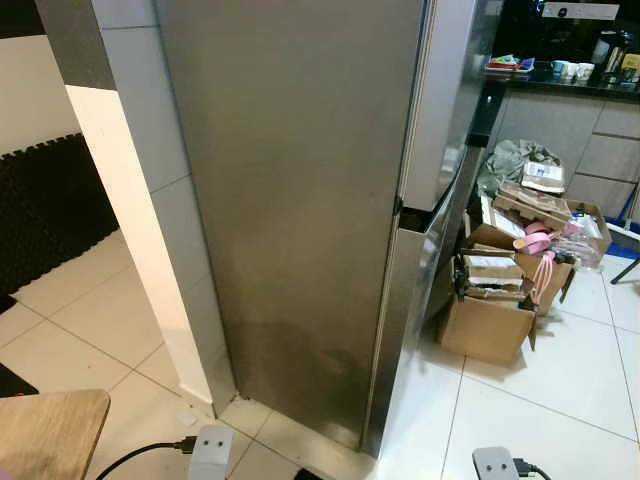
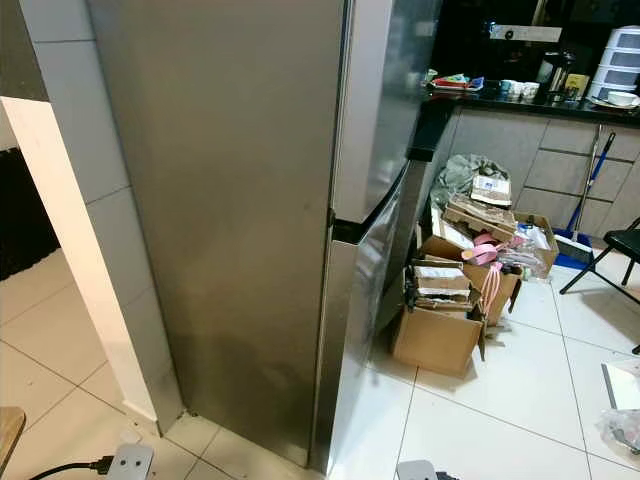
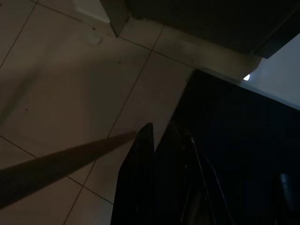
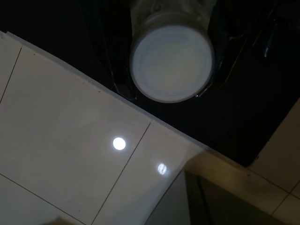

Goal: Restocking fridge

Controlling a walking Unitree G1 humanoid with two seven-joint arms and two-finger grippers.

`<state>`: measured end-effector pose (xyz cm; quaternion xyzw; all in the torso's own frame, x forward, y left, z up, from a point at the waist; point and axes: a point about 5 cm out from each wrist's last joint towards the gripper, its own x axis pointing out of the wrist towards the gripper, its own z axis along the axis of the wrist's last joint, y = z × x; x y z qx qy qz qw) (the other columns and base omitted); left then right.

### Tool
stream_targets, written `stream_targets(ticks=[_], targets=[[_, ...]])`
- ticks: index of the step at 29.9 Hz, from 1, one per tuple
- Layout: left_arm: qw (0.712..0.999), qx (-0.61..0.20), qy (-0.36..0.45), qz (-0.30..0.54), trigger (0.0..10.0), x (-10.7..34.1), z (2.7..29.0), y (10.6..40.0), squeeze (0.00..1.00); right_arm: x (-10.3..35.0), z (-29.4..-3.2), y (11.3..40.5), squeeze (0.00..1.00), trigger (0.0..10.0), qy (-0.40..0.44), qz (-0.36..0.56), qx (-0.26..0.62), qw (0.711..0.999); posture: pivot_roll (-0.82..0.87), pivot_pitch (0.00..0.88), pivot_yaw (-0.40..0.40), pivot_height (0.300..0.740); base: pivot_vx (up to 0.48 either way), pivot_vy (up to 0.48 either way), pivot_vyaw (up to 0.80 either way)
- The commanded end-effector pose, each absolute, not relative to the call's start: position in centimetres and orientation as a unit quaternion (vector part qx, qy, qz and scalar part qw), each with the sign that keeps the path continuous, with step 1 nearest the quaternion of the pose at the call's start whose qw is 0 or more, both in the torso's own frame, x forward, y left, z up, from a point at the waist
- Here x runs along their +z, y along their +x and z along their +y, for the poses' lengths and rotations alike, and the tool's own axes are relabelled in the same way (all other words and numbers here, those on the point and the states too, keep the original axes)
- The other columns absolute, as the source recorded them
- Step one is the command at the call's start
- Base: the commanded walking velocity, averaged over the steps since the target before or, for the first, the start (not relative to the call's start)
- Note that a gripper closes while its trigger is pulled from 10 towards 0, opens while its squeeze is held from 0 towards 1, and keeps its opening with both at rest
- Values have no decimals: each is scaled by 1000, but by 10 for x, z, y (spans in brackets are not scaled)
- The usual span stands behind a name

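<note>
One white-capped jar in right gripper

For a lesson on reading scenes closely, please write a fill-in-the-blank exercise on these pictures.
1. The fridge doors are ____.
2. The cardboard box stands on the ____.
3. The right gripper holds a container with a ____ lid.
4. The floor is covered in white ____.

Missing words: shut; floor; white; tiles

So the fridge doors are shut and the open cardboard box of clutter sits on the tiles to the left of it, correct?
Not quite. The fridge doors are shut, but the open cardboard box of clutter sits on the tiles to the right of it, toward the kitchen counter. Both eye views show this.
</note>
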<state>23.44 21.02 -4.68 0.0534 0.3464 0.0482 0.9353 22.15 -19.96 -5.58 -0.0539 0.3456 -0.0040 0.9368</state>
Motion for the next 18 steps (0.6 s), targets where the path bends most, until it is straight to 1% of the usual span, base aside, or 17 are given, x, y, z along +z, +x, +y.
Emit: stream_targets(ticks=[1,2,4,11,18], targets=[[935,40,49,349,10000,-47,203,236,0,-56,-204,221,0,10000,-51,348,-13,936,-35,63,-10,740,0,0,0],[937,48,35,344,10000,-45,203,240,0,-55,-204,222,0,10000,-50,346,-15,937,-40,61,-7,740,0,0,0],[938,49,34,342,10000,-44,203,241,0,-54,-205,223,0,10000,-50,345,-16,937,-41,58,-7,740,0,0,0],[938,33,54,342,10000,-44,199,242,0,-54,-208,223,0,10000,-53,345,-17,937,-45,57,-13,740,0,0,0],[936,41,49,345,10000,-48,202,234,0,-54,-209,222,0,10000,-54,345,-18,937,-49,55,-16,740,0,0,0]])
